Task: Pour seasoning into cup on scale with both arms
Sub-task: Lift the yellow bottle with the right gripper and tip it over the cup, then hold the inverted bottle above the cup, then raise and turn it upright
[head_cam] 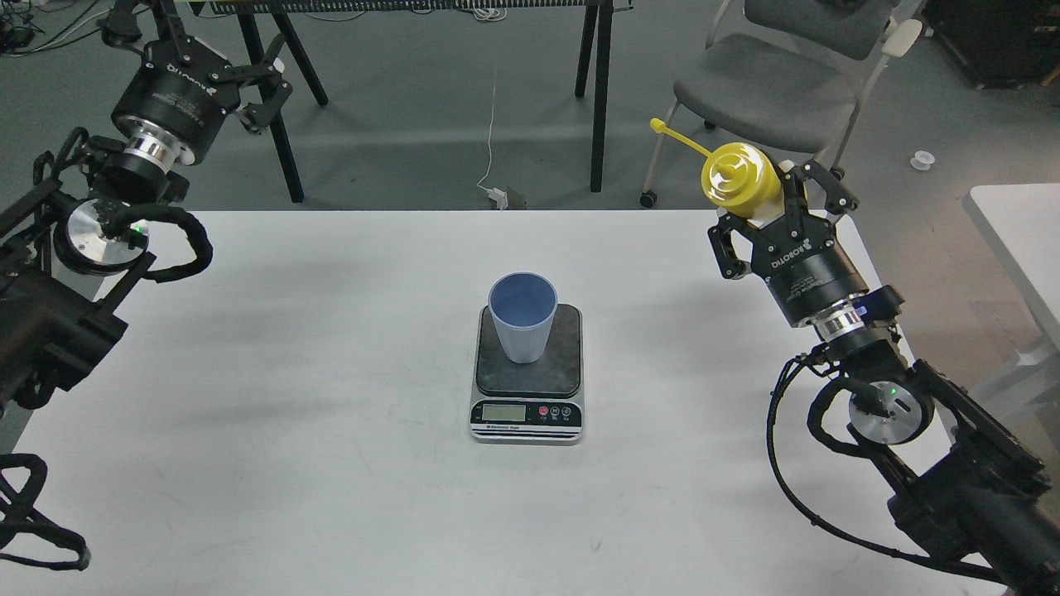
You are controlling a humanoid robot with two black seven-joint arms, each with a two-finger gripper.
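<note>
The light blue ribbed cup (522,319) stands upright and empty on the dark platform of the scale (527,403), mid-table. My right gripper (766,203) is shut on the yellow seasoning bottle (735,172). It holds the bottle in the air over the table's far right corner, to the right of and beyond the cup. The bottle's top faces the camera, and its tethered cap (658,126) hangs out to the upper left. My left gripper (199,45) is open and empty, raised beyond the table's far left edge.
The white table (331,463) carries only the scale and cup. A grey chair (770,83) and black trestle legs (598,91) stand behind it. A second white table (1023,240) is at the right.
</note>
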